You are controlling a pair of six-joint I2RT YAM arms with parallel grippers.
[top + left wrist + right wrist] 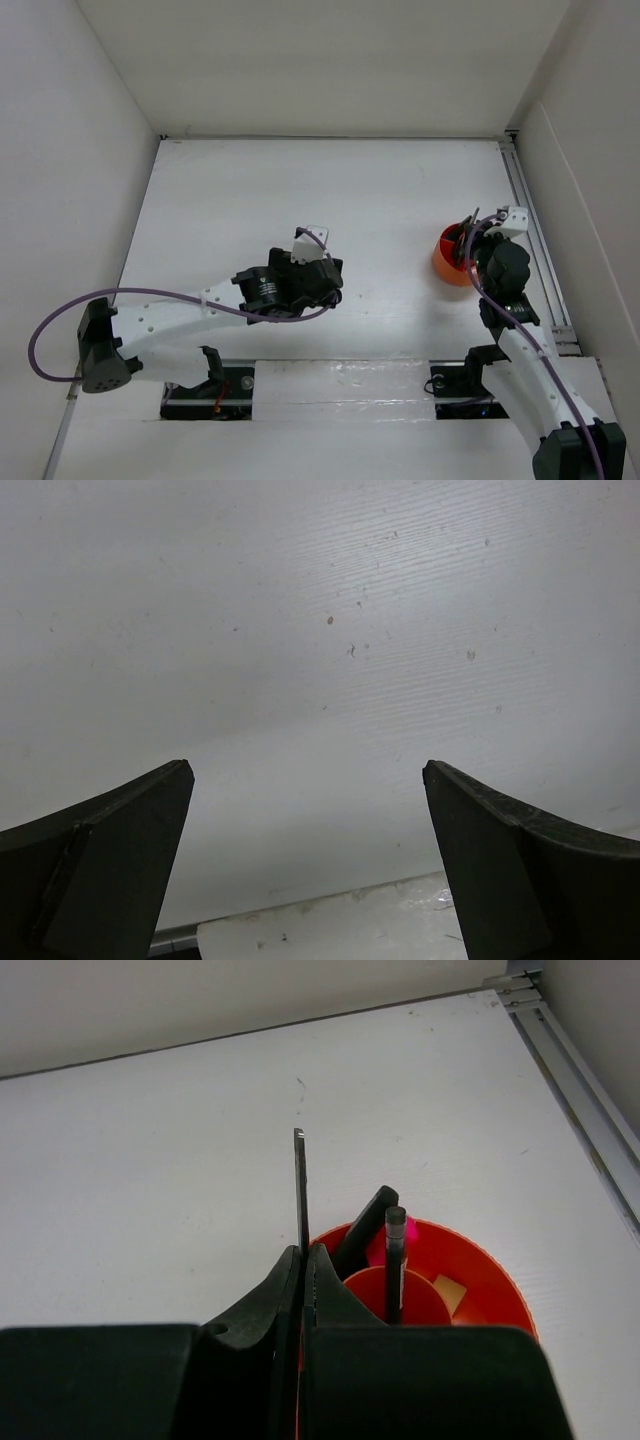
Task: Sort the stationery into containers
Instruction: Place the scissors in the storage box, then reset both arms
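Observation:
The orange cup (487, 1268) stands on the white table at the right, and shows in the top view as the orange cup (448, 257). Inside it stand a thin dark pen (394, 1260), a black marker with a pink cap (362, 1228) and a tan eraser (448, 1295). My right gripper (305, 1252) is shut on another thin dark pen (300, 1185), which sticks straight up beyond the fingertips, just over the cup's left rim. My left gripper (306, 770) hangs open over bare table with nothing between its fingers. Other stationery is not in view.
A metal rail (585, 1090) runs along the table's right edge, close to the cup. White walls enclose the table at the back and both sides. The left arm (285, 285) reaches over the middle of the table. A table seam (330, 910) lies under the left gripper.

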